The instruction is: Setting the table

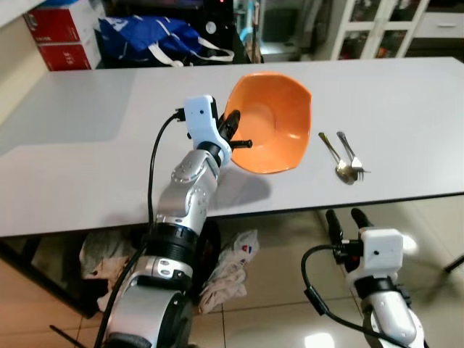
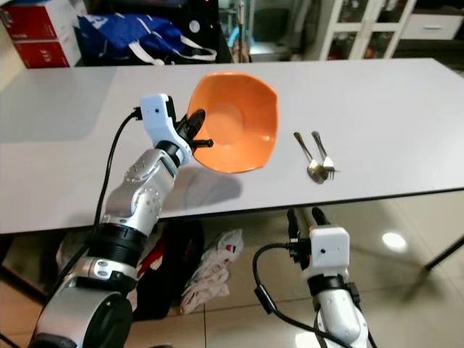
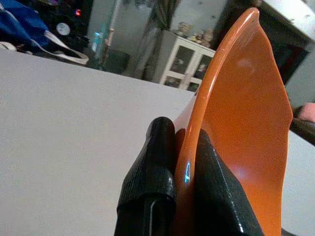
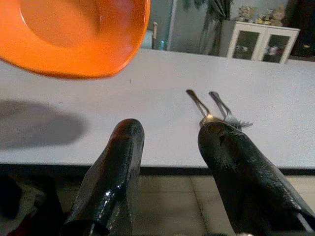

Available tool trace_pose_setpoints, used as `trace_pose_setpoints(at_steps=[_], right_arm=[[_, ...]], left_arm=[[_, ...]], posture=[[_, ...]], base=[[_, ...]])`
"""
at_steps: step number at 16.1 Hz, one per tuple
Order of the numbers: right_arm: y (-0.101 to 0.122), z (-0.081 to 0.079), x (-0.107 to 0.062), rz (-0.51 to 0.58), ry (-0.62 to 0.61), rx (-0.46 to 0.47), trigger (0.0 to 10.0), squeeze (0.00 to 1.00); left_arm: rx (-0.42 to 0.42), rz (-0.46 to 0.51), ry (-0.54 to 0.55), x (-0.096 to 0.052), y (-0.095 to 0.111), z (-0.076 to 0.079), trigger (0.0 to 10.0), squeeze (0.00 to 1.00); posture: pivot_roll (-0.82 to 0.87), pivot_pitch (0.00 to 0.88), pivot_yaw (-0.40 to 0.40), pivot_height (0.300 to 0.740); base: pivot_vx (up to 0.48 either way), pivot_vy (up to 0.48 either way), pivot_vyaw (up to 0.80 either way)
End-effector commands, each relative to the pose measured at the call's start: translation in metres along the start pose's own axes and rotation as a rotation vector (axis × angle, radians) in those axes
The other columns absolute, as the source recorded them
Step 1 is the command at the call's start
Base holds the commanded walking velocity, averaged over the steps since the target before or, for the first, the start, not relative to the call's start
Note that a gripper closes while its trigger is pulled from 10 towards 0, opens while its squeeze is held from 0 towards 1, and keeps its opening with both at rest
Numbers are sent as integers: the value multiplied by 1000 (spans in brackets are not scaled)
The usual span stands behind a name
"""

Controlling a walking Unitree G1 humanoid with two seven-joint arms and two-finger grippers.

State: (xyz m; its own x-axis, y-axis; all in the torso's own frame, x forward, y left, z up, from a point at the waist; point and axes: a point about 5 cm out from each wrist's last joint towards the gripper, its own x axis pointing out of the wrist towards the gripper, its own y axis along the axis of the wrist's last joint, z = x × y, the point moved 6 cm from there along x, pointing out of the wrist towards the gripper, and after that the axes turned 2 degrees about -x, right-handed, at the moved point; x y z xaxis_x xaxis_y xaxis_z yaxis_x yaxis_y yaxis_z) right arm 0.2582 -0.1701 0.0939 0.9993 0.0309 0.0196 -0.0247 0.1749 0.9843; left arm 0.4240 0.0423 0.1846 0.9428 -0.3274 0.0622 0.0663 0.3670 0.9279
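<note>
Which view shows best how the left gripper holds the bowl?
The left wrist view: the fingers clamp the orange bowl at its rim. The eye views show the left gripper holding the tilted bowl above the table.

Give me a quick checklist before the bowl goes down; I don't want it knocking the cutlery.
1. Grip: left gripper has its jaws shut on the rim of the orange bowl, one inside, one outside: ok.
2. Bowl level: tilted steeply and held above the table, its shadow beneath: not ok yet.
3. Landing spot under the bowl: bare tabletop: ok.
4. Spoon and fork apart from the bowl, to its right: ok.
5. Right gripper, open, below the table edge, out of the way: ok.
</note>
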Motion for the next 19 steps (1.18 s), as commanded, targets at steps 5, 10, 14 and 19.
trace_pose_setpoints(at_steps=[5,10,14,19], right_arm=[[4,-1,0,-11,18,-6,10000,0],[5,-3,0,-17,24,-5,10000,0],[7,-4,-1,-18,28,-4,10000,0],[1,-5,0,-30,35,-4,10000,0]], left_arm=[[7,60,-47,3,13,22,0,0],[25,69,-34,4,14,18,0,0],[37,93,-188,-3,23,54,0,0],[-320,-124,-98,9,-4,39,0,0]], posture=[[-92,14,23,740],[-86,17,23,740],[-87,22,24,740],[-93,19,24,740]], base=[[254,-404,476],[245,-409,0],[0,-106,0],[0,0,0]])
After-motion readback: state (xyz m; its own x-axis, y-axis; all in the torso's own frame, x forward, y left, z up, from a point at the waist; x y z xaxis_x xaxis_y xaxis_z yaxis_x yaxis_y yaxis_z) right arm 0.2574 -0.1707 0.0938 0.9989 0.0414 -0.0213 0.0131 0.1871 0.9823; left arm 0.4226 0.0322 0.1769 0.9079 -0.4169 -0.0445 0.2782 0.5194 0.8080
